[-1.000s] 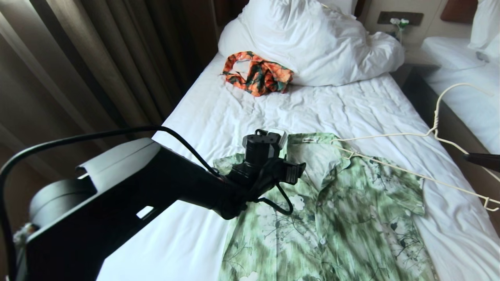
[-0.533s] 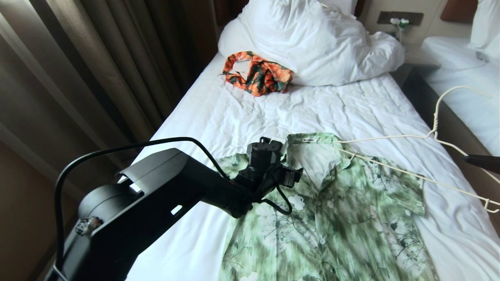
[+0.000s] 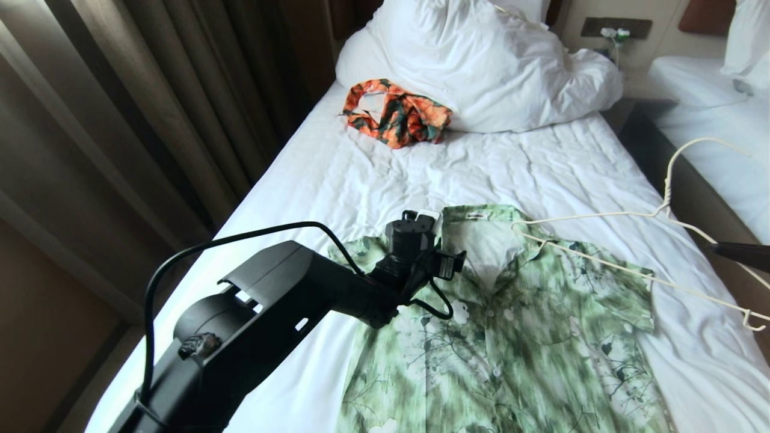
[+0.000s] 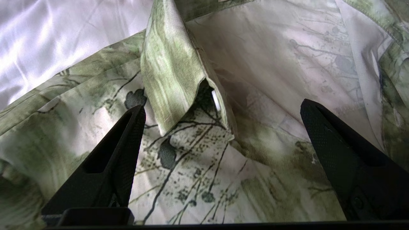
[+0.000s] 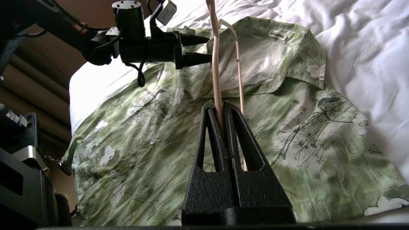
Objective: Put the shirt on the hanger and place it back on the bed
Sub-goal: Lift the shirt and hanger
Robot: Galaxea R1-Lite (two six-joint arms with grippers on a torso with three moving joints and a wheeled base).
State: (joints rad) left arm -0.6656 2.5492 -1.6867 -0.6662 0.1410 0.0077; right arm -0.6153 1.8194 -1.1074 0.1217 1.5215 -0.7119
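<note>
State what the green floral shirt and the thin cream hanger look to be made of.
The light green floral shirt: thin woven cloth, matte, probably cotton or viscose; it creases softly and the print shows faintly through inside the collar. The thin cream hanger: likely coated wire; it is slim, smooth and twisted below the hook.

Shirt (image 3: 511, 337) flat on bed (image 3: 373, 174), hanger (image 3: 656, 246) over its right shoulder, pillow (image 3: 481, 66) behind, garment (image 3: 394, 114) before pillow.
</note>
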